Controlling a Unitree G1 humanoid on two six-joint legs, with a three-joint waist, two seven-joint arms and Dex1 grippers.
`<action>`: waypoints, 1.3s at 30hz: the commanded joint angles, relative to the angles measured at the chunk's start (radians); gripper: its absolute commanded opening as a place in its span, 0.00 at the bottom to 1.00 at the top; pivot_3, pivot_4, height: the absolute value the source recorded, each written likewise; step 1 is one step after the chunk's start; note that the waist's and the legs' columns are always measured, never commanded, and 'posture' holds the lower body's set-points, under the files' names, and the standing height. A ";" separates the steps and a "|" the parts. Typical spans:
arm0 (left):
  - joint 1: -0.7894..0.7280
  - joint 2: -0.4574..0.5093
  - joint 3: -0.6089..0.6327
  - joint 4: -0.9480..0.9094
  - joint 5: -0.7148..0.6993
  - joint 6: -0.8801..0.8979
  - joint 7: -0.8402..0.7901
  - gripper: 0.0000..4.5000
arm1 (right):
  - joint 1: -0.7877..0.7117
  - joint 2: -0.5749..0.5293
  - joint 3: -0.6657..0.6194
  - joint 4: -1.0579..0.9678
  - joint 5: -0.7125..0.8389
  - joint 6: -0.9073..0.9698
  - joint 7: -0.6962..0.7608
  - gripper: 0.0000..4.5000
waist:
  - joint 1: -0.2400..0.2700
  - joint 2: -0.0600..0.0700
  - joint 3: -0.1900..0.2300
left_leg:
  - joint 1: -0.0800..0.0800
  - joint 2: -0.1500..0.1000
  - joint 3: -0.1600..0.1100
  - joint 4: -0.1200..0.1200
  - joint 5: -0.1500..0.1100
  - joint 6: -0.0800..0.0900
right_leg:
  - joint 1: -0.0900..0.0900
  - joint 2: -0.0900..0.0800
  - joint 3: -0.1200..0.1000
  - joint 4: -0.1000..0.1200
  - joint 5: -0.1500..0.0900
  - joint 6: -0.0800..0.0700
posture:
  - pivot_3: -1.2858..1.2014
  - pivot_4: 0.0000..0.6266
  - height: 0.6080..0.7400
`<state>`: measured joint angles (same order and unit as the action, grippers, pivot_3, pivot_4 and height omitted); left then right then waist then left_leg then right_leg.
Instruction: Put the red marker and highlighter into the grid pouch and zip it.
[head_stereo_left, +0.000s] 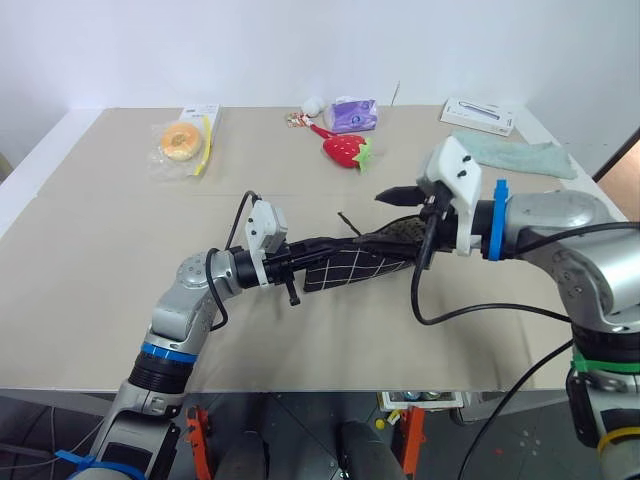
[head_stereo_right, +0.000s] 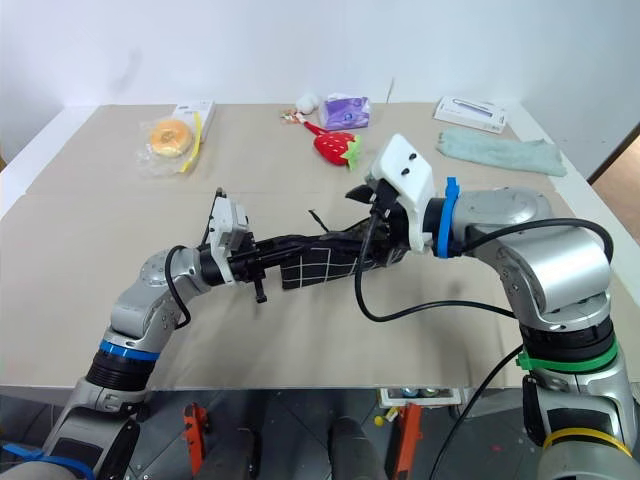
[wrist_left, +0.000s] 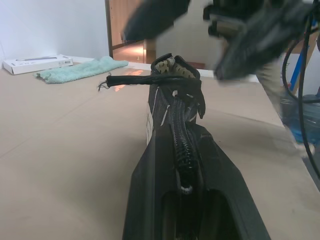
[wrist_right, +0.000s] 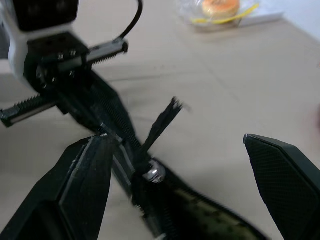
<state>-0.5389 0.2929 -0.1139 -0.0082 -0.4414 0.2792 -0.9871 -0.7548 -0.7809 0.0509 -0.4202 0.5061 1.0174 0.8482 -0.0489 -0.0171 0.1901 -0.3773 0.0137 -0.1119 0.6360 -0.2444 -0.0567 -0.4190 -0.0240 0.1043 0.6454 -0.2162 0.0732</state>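
Observation:
My left gripper (head_stereo_left: 293, 264) is shut on the left end of the grid pouch (head_stereo_left: 352, 265) and holds it level, just above the table. The pouch is black with thin white lines. Its zipper (wrist_left: 181, 145) runs along the top edge, with a metal slider (wrist_right: 152, 174) and a black pull cord (wrist_right: 163, 122) sticking up near the middle, and is still open from there to the right end. My right gripper (head_stereo_left: 411, 224) stands open around that end, one finger (wrist_right: 85, 185) on each side of the cord, touching nothing. The red marker and the highlighter are hidden.
At the back of the tan table (head_stereo_left: 100, 230) lie a bagged doughnut (head_stereo_left: 181, 140), a plush strawberry (head_stereo_left: 346, 150), a purple packet (head_stereo_left: 353, 115), a white box (head_stereo_left: 478, 115) and a green cloth (head_stereo_left: 522, 156). The table's front edge runs just below the arms.

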 joint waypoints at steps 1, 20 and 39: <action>-0.004 0.002 0.011 -0.032 -0.005 -0.016 0.007 0.00 | -0.005 -0.007 0.003 -0.046 0.016 0.002 -0.006 0.99 | 0.000 0.000 0.000 | 0.000 0.000 0.000 0.000 0.000 0.000 | 0.000 0.000 0.000 0.000 0.000 0.000 | 0.52 0.24 1.00; 0.000 0.002 0.011 -0.031 -0.004 -0.022 0.018 0.00 | -0.017 -0.030 -0.022 -0.007 0.007 -0.007 -0.022 0.01 | 0.000 0.000 0.000 | 0.000 0.000 0.000 0.000 0.000 0.000 | 0.000 0.000 0.000 0.000 0.000 0.000 | 0.52 0.24 1.00; 0.001 0.005 0.007 -0.029 -0.005 -0.031 0.015 0.00 | 0.097 -0.219 -0.213 0.256 -0.086 -0.148 -0.066 0.01 | -0.003 0.000 0.000 | 0.001 0.000 0.002 0.000 0.000 0.001 | 0.000 0.001 0.001 -0.001 0.000 0.001 | 0.52 0.24 1.00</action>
<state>-0.5359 0.2859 -0.1287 -0.0111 -0.4407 0.2671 -0.9681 -0.6518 -0.9810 -0.0884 -0.1462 0.4246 0.8905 0.7930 -0.0515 -0.0172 0.1903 -0.3768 0.0141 -0.1102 0.6358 -0.2448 -0.0560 -0.4191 -0.0235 0.1057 0.6448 -0.2166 0.0744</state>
